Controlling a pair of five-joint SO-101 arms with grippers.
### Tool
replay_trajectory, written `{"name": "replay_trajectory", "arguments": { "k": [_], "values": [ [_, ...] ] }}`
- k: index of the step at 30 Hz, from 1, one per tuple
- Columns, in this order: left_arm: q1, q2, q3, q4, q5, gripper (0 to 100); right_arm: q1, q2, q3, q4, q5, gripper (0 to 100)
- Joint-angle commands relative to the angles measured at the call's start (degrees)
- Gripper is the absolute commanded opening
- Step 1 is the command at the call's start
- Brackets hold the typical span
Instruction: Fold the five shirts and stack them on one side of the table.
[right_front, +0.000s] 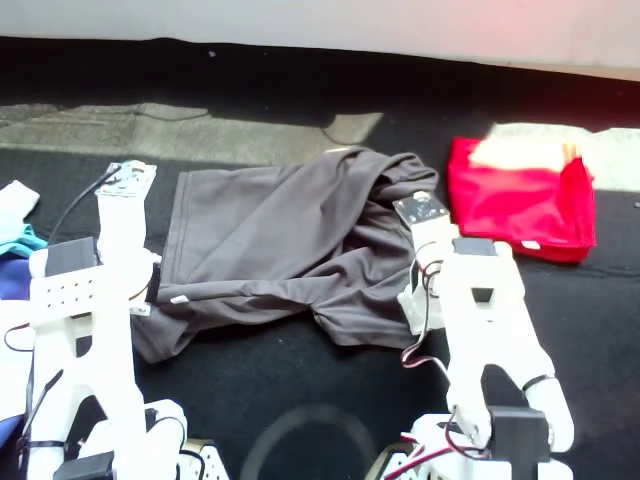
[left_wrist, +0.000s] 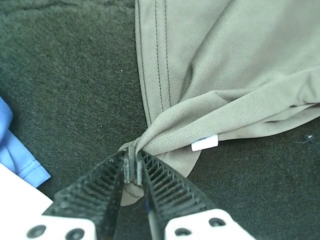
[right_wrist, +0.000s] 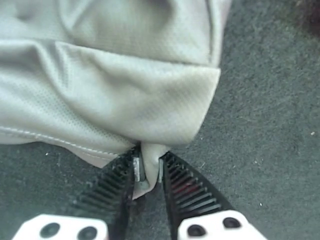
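Note:
A grey shirt (right_front: 280, 245) lies spread and partly folded across the middle of the black table. My left gripper (left_wrist: 134, 167) is shut on a bunched edge of the grey shirt (left_wrist: 225, 75) at its left side, near a small white tag (left_wrist: 205, 144). My right gripper (right_wrist: 147, 170) is shut on a folded corner of the grey shirt (right_wrist: 110, 80) at its right side. In the high view the left gripper (right_front: 152, 285) sits at the shirt's left edge and the right gripper (right_front: 412, 300) at its right edge. A folded red shirt (right_front: 520, 200) lies at the right.
Blue, teal and white cloth (right_front: 15, 250) is piled at the left edge of the table; a blue piece (left_wrist: 15, 145) lies close to the left gripper. Bare black table (right_front: 280, 400) stretches in front of the grey shirt between the two arm bases.

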Motion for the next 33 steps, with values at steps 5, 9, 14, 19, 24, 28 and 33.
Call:
{"name": "replay_trajectory", "arguments": {
  "k": [5,9,14,19,24,28,33],
  "values": [
    [0.6,-1.4,-0.7,-0.8,-0.4,1,0.9,-3.5,-1.4,0.1,1.4,0.5],
    [0.4,-1.4,-0.7,-0.6,-0.4,1,1.0,-3.3,-2.9,0.7,2.7,2.1],
    [0.4,-1.4,-0.7,-0.6,-0.4,1,1.3,-3.0,-2.9,0.2,3.0,2.1],
    [0.4,-1.4,-0.7,-0.7,-0.4,1,1.5,-3.0,-4.6,0.2,3.0,11.8],
    [0.4,-1.4,-0.7,-0.7,-0.4,1,1.7,-3.0,-6.7,0.2,3.0,5.1],
    [0.4,-1.4,-0.7,-0.7,-0.4,1,1.6,-3.0,-7.3,0.5,3.0,1.5],
    [0.4,-1.4,-0.7,-0.7,-0.4,1,-0.3,-3.5,-4.9,6.0,2.7,2.9]
  ]
}}
